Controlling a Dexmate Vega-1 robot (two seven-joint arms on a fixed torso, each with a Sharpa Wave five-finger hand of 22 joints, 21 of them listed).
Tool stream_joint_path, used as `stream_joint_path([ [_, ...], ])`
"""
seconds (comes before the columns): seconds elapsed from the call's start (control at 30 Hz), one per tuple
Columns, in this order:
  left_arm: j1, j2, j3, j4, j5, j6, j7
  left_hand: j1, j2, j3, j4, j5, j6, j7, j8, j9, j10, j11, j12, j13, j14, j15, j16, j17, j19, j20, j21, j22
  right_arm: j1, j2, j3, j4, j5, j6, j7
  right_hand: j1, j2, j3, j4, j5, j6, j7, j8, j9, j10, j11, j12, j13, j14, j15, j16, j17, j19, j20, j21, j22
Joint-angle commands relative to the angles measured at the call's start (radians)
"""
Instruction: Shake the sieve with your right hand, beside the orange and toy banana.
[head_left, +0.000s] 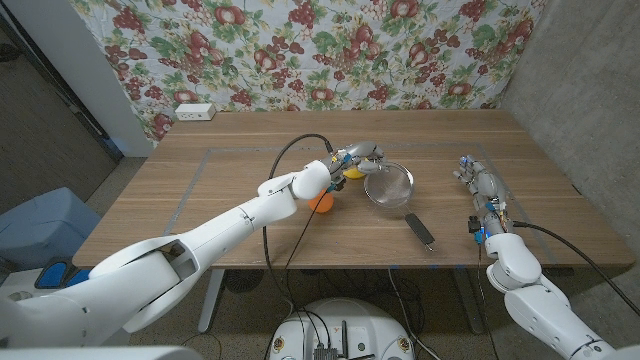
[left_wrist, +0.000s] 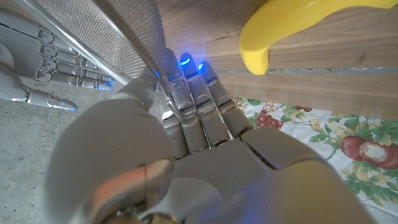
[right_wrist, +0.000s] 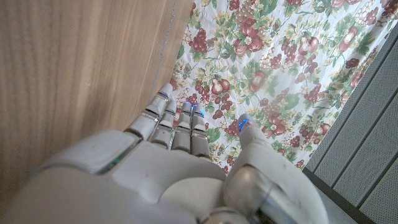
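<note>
Wooden counter (head_left: 240, 170), plank top, faint rectangular outline marked on it. Near the middle: metal mesh sieve (head_left: 388, 186), its black handle (head_left: 420, 230) lying toward the near edge. Just left of the sieve, a yellow toy banana (head_left: 352, 172) and an orange (head_left: 322, 203), both partly hidden. White power strip (head_left: 194, 111) at the far left corner, against the floral cloth.

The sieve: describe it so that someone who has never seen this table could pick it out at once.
On the wooden table, look just right of the middle, where the left hand reaches in. The sieve sits by its fingertips, its black handle pointing to the near edge. Unlike the orange and yellow toy banana beside it, it is a round grey mesh bowl.
</note>
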Motion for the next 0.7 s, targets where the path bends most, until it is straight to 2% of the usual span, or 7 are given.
stream_joint_path([
  [0.03,-0.017,0.005,-0.008,0.000,0.022,0.011,0.024,0.073,0.061,-0.006,-0.002,0.004,0.009,0.002,0.010,0.027,0.144,-0.138,0.008,0.013,0.010,-0.127,0.008,0.007,-0.004,-0.051,0.010,0.003,-0.025,-0.029,0.014,-0.061,-0.025,-0.069,-0.036,0.002,0.000,0.002,-0.008,0.002,0.005,0.003,0.001,0.004,0.010,-0.002,-0.004,0.006,0.014,0.000,0.007,0.000,0.008,0.009,-0.002,0.004],
  [0.2,-0.019,0.005,-0.013,0.006,0.022,0.003,0.038,0.076,0.061,-0.008,-0.001,0.004,0.007,0.002,0.013,0.032,0.143,-0.138,0.010,0.021,0.009,-0.127,0.008,0.010,-0.007,-0.052,0.013,0.004,-0.032,-0.047,0.021,-0.088,-0.033,-0.106,-0.043,0.000,0.001,0.001,-0.008,0.003,0.006,-0.001,0.001,0.004,0.015,-0.003,-0.002,0.006,0.035,0.002,0.015,0.002,0.015,0.018,-0.002,0.005],
  [0.47,-0.024,0.003,-0.020,0.020,0.022,-0.012,0.060,0.080,0.062,-0.012,0.000,0.004,0.006,0.001,0.018,0.038,0.142,-0.139,0.013,0.031,0.007,-0.127,0.008,0.013,-0.009,-0.052,0.019,0.006,-0.046,-0.078,0.033,-0.147,-0.039,-0.190,-0.062,-0.006,0.003,-0.001,-0.006,0.003,0.025,0.002,0.008,0.005,0.043,0.013,0.008,0.007,0.080,0.003,0.037,0.009,0.029,0.028,-0.001,0.008],
  [0.7,-0.029,-0.003,-0.026,0.037,0.024,-0.032,0.086,0.083,0.063,-0.015,0.001,0.004,0.003,0.001,0.022,0.044,0.140,-0.139,0.015,0.041,0.005,-0.127,0.008,0.017,-0.011,-0.051,0.023,0.007,-0.060,-0.106,0.046,-0.205,-0.033,-0.274,-0.075,-0.007,0.003,-0.001,-0.007,0.003,0.033,0.000,0.010,0.005,0.049,0.007,0.009,0.008,0.093,0.001,0.044,0.013,0.031,0.031,-0.002,0.009],
])
